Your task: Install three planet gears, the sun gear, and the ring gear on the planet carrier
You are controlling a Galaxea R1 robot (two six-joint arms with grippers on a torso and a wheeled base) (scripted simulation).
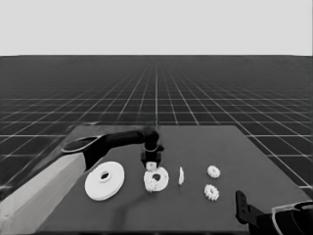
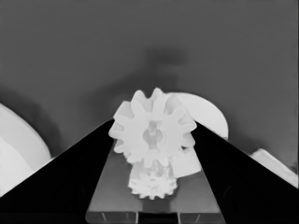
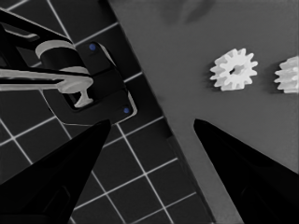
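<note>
Left gripper (image 1: pixel 152 164): over the smaller round part (image 1: pixel 156 179), jaws pinching a planet gear (image 2: pixel 153 133); a second gear (image 2: pixel 153 183) already sits on that part just below it
Right gripper (image 1: pixel 240 204): parked at the table's near right corner, jaws spread and empty
Larger round part (image 1: pixel 104 180): flat on the table, just left of the smaller one, apart from it
Loose gears: two (image 1: pixel 213 171) (image 1: pixel 211 192) lie to the right; a thin white piece (image 1: pixel 181 175) stands between them and the smaller part
Risk: the held gear may foul the seated gear's teeth, or tilt if released off-centre; a skewed descent would cause either
Surface: dark flat table (image 1: pixel 195 142)
Room: gridded floor under a pale band
</note>
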